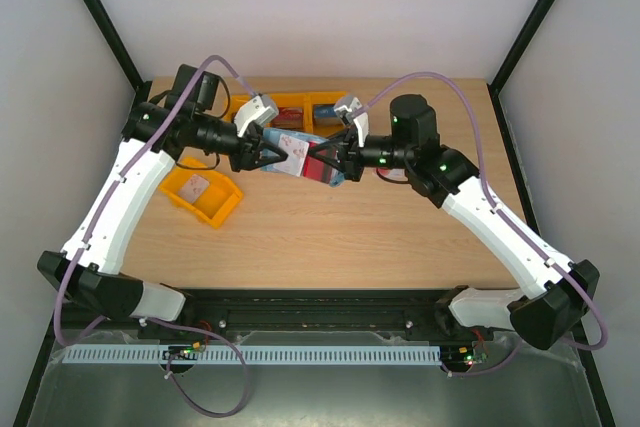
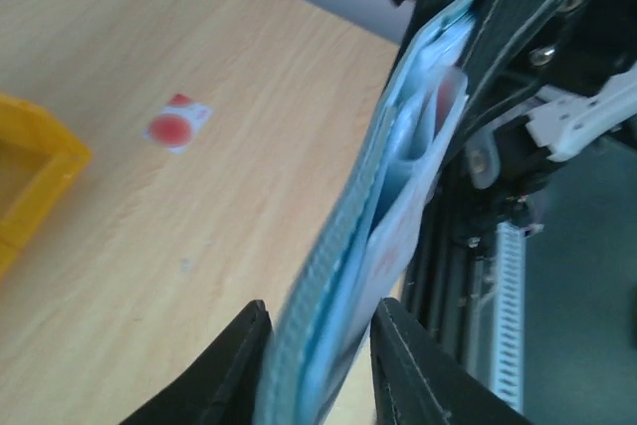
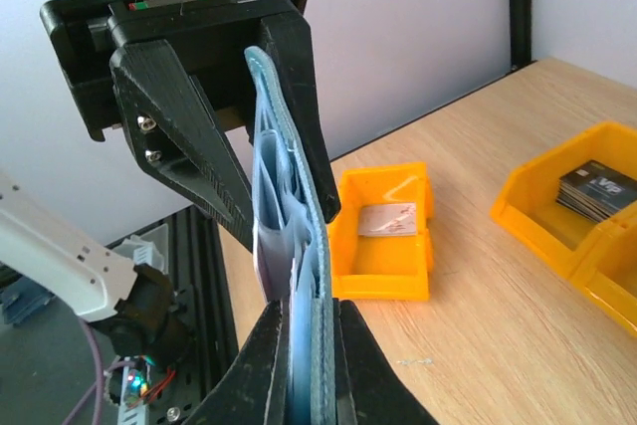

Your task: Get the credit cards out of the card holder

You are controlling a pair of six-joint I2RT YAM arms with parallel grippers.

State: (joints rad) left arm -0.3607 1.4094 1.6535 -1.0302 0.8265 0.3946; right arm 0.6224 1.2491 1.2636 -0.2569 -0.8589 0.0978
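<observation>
Top view: one card holder (image 1: 298,165) is held above the bench (image 1: 330,237), gripped at one end by the right hand, with the left hand (image 1: 275,155) closing on the other end.

Left wrist view: one white card (image 2: 177,124) with a red dot is seen lying on the bench. One pink-marked card (image 2: 398,236) is tucked in the holder.

Right wrist view: two orange bins are seen, the near bin (image 3: 383,281) holding one pale card (image 3: 388,218), the far bin (image 3: 528,216) dark cards (image 3: 597,189).

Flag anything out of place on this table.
One small white card with a red round mark lies loose on the wooden table, outside the orange plastic bin rather than in it. Nothing else stands out.
</observation>
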